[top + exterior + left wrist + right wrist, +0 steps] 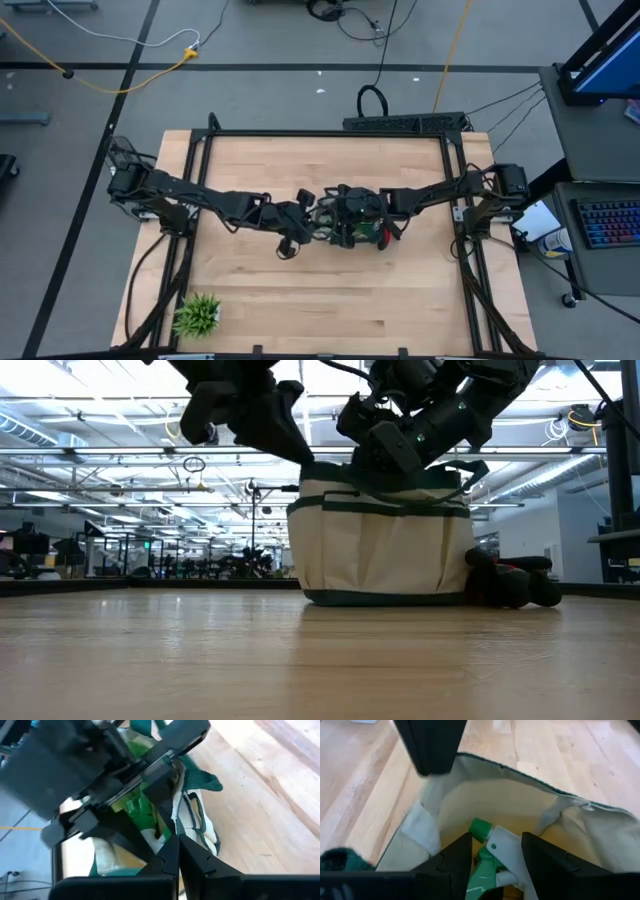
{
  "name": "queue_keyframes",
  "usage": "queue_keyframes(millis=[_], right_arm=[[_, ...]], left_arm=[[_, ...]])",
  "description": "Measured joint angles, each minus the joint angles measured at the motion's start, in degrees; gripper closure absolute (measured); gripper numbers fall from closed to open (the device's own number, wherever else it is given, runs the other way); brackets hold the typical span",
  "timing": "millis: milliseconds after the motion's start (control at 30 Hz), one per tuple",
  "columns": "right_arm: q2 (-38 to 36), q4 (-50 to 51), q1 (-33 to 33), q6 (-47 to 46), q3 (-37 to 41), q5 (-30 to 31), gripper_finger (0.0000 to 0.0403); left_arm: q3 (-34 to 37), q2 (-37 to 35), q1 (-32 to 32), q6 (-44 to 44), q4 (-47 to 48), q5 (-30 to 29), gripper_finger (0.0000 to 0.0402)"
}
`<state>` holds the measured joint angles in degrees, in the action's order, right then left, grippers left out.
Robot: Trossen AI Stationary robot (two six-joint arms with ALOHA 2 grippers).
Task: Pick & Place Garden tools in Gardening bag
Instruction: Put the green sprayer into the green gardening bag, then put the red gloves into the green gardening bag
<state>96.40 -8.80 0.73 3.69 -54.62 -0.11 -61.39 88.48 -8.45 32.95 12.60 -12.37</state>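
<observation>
**Both arms over the canvas bag, spray bottle inside**

The small cream canvas gardening bag with dark green trim [385,550] stands upright near the middle of the light wooden table [320,310]. In the low view its side pockets face the camera and its dark loop handles rise under the arms.

Inside the bag there is a green plastic spray bottle with a white trigger head [487,852]. The right wrist view looks straight down into the open mouth of the bag, and the bottle lies there against the cream lining, its green cap toward the bag wall. The right gripper [495,855] is above the opening with its two dark fingers spread apart, one on each side of the bottle head. I cannot tell if the fingers touch the bottle.

The left gripper [177,850] is at the left edge of the bag, just beside its rim. Its fingers are pressed together, tip to tip, and nothing shows between them. Past these fingers, the green bottle and the green trim of the bag are seen under the other arm.

On the table just beside the bag, on its right side in the low view, lie the red-and-black gloves [510,580].

A small potted green plant [197,314] stands well apart, near the front left corner of the table.
</observation>
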Motion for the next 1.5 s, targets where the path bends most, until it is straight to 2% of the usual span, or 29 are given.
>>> queue_keyframes(millis=[367, 533, 733, 900, 1100, 1267, 1400, 1500], right_arm=[[-0.4, -3.1, -0.1, 0.3, 1.4, -0.2, 0.0234], [-0.5, -3.8, -0.1, 1.4, 1.4, 0.0, 0.0212], [-0.5, -4.3, -0.1, 1.5, 1.4, 0.1, 0.0181], [-3.0, -3.7, 0.0, 1.6, 1.5, 0.3, 0.0175], [-8.7, 2.5, -0.1, 1.7, 1.3, 0.3, 0.0183], [-13.0, 7.9, -0.5, 1.5, 1.4, 0.7, 0.0185], [-16.3, 12.1, -1.6, -0.9, 1.4, 4.4, 0.0185], [-19.3, 16.6, -2.4, -2.2, 1.4, 7.9, 0.0186]], left_arm=[[-0.1, -0.6, 0.2, -0.4, -0.7, -1.2, 0.0390], [-0.1, -0.6, 0.2, -0.7, -0.5, -1.3, 0.0398], [-0.1, -0.6, 0.2, -2.4, -0.5, -1.5, 0.0387], [-0.1, -0.6, 0.0, -3.1, -0.5, -5.6, 0.0398], [-0.1, -0.6, -0.2, -3.5, -0.4, -6.2, 0.0384], [-0.1, -0.6, -1.3, -3.7, -0.4, -9.4, 0.0397], [-0.1, -0.6, -2.5, -5.5, -0.4, -13.0, 0.0390], [-0.1, -0.6, -3.3, -6.7, -0.5, -13.5, 0.0380]])
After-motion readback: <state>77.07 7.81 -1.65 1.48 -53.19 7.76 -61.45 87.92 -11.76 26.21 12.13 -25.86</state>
